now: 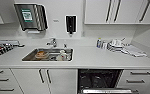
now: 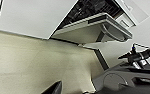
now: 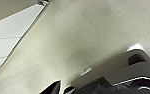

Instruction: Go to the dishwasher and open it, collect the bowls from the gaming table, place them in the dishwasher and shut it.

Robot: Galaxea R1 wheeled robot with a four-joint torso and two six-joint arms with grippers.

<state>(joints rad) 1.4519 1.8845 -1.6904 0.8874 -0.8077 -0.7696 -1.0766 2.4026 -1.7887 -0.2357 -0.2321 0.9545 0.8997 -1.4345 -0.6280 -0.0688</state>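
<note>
White kitchen counter (image 1: 91,58) runs wall to wall under white upper cupboards (image 1: 111,11), with a steel paper-towel dispenser (image 1: 31,16) and a dark soap dispenser (image 1: 71,23) mounted on the wall. Recessed steel sink (image 1: 28,58) with a chrome tap (image 1: 52,42) holds stacked dishes, one of them orange-toned. Dishes and bottles (image 1: 113,45) stand on the counter toward the right corner. Built-in grey steel-fronted dishwasher (image 1: 98,78) sits below the counter, right of the sink cabinet; its door (image 1: 107,91) is folded down and the dark interior is exposed. Left wrist view shows the same door (image 2: 91,31) lowered above a pale beige floor (image 2: 28,65). Cannot tell the finger state of either gripper; nothing visibly held.
</note>
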